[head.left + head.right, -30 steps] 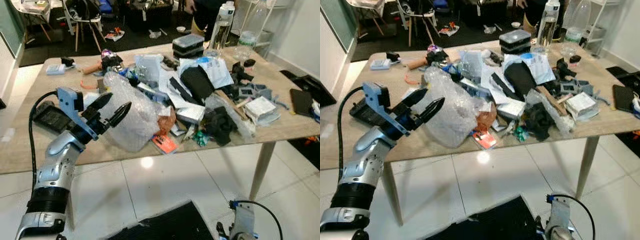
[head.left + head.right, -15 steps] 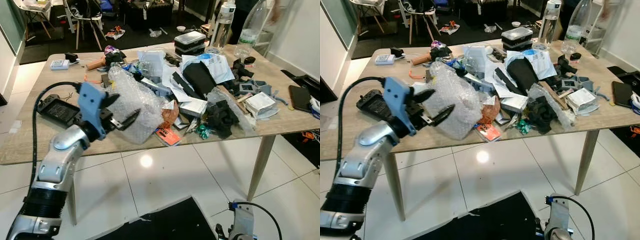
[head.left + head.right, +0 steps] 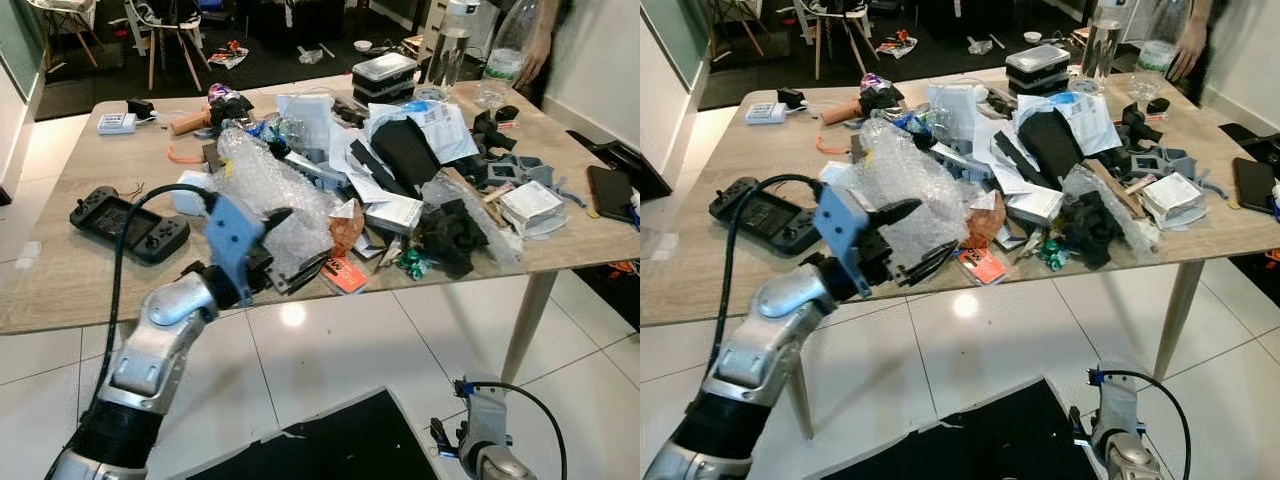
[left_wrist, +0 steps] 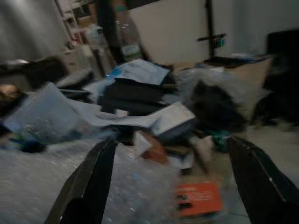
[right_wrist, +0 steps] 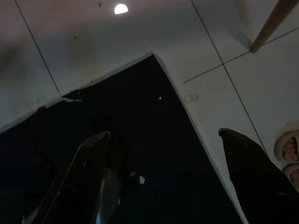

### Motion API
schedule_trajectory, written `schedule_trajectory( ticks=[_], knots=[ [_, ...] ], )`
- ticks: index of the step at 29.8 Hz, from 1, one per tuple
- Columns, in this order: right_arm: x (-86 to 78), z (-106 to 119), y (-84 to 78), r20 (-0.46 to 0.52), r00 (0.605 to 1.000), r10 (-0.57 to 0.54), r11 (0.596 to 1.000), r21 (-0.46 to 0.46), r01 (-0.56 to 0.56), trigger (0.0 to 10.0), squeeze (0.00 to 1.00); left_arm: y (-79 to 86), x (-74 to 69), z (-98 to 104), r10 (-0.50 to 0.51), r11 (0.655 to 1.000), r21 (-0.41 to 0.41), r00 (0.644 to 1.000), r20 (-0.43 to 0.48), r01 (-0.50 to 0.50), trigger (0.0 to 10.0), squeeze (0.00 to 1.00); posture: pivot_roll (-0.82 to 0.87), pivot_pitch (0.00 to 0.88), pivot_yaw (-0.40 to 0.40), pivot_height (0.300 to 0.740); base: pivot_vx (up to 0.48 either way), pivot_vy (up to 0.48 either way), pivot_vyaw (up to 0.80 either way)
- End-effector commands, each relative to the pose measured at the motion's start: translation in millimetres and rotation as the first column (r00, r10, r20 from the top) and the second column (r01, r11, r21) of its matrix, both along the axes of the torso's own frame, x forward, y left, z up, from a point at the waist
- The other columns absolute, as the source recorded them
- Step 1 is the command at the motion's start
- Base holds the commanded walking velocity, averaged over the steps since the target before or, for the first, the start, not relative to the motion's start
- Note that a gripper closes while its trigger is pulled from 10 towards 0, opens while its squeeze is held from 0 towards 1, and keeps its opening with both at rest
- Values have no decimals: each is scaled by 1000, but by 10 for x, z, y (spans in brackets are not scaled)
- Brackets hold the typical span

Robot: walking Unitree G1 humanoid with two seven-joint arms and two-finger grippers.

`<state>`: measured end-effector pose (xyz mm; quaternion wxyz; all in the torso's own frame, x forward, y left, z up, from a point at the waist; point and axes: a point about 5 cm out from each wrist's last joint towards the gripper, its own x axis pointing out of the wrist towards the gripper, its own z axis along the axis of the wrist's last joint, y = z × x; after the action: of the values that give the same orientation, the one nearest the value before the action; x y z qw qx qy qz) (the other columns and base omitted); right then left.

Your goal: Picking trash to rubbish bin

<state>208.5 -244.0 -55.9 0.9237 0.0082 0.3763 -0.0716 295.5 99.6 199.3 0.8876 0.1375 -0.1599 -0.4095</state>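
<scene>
A big crumpled sheet of clear bubble wrap (image 3: pixel 262 182) lies on the near left part of the cluttered wooden table (image 3: pixel 60 285). My left gripper (image 3: pixel 296 244) is open at the wrap's near edge, one finger over the wrap and the other low by the table's front edge. In the left wrist view the fingers (image 4: pixel 88 186) are spread wide, with bubble wrap (image 4: pixel 56 186) between them and an orange packet (image 4: pixel 198 198) beyond. My right gripper (image 5: pixel 163 177) hangs low over the floor, open and holding nothing.
A black game controller (image 3: pixel 130 222) lies left of the wrap. Papers, black cloth, boxes (image 3: pixel 385 72) and bottles (image 3: pixel 448 40) crowd the table's middle and right. A person's hand (image 3: pixel 1190 45) rests at the far right corner. An open rubbish bin with a black inside stands on the tiled floor.
My left arm has swung rightward along the table's front, from beside the bubble wrap to its near edge, still open. The camera shifted. A person's hand has appeared at the far right.
</scene>
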Motion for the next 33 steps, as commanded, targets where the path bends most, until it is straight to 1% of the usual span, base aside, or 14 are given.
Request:
schedule_trajectory(
  ticks=[1,4,6,8,9,13,15,16,22,23,25,29,30,33],
  knots=[
    [-92,-63,22,-36,999,-2,1000,3,2,10000,0,-99,-13,26,30,995,90,994,102,-39,10000,0,-38,104,12,740,0,0,0],
    [-100,-72,39,-36,999,-1,1000,8,1,10000,0,-145,-24,39,49,989,130,984,173,-73,10000,0,-38,104,12,740,0,0,0],
    [-105,-77,49,-37,999,0,1000,13,1,10000,0,-180,-42,60,43,990,126,979,200,-69,10000,0,-38,104,12,740,0,0,0],
    [-115,-85,57,-41,999,1,1000,14,-1,10000,0,-236,-65,53,17,984,169,971,240,-60,10000,0,-38,104,12,740,0,0,0],
    [-128,-95,66,-47,999,4,1000,15,-3,10000,0,-297,-96,29,-30,972,233,962,273,-35,10000,0,-39,109,16,740,0,0,0],
    [-140,-104,72,-53,999,5,1000,15,-4,10000,0,-335,-104,29,-53,970,242,958,281,-17,10000,0,-40,105,15,740,0,0,0],
    [-150,-110,72,-57,998,4,1000,15,-3,10000,0,-386,-85,26,-67,964,265,950,304,-17,10000,0,-42,102,18,740,0,0,0],
    [-154,-113,74,-60,998,2,1000,14,-2,10000,0,-422,-62,4,-77,955,295,942,327,-25,10000,0,-44,100,19,740,0,0,0],
    [-166,-122,80,-65,998,-3,1000,14,4,10000,0,-520,-13,-29,-92,945,327,934,345,-28,10000,0,-50,91,25,740,0,0,0],
    [-178,-130,84,-70,998,-6,1000,13,7,10000,0,-583,15,-83,-97,932,360,931,353,-39,10000,0,-53,88,29,740,0,0,0],
    [-183,-134,87,-72,997,-8,1000,13,9,10000,0,-616,36,-141,-96,922,384,931,351,-50,10000,0,-55,86,32,740,0,0,0],
    [-186,-136,89,-73,997,-12,1000,13,13,10000,0,-624,83,-212,-75,905,416,929,363,-89,10000,0,-55,86,32,740,0,0,0],
    [-190,-138,88,-73,997,-17,1000,14,19,10000,0,-594,147,-276,-41,879,455,926,375,-146,10000,0,-59,89,37,740,0,0,0],
    [-199,-143,88,-74,997,-23,1000,15,24,10000,0,-551,202,-360,-16,850,493,927,375,-186,10000,0,-59,89,37,740,0,0,0]
  ],
)
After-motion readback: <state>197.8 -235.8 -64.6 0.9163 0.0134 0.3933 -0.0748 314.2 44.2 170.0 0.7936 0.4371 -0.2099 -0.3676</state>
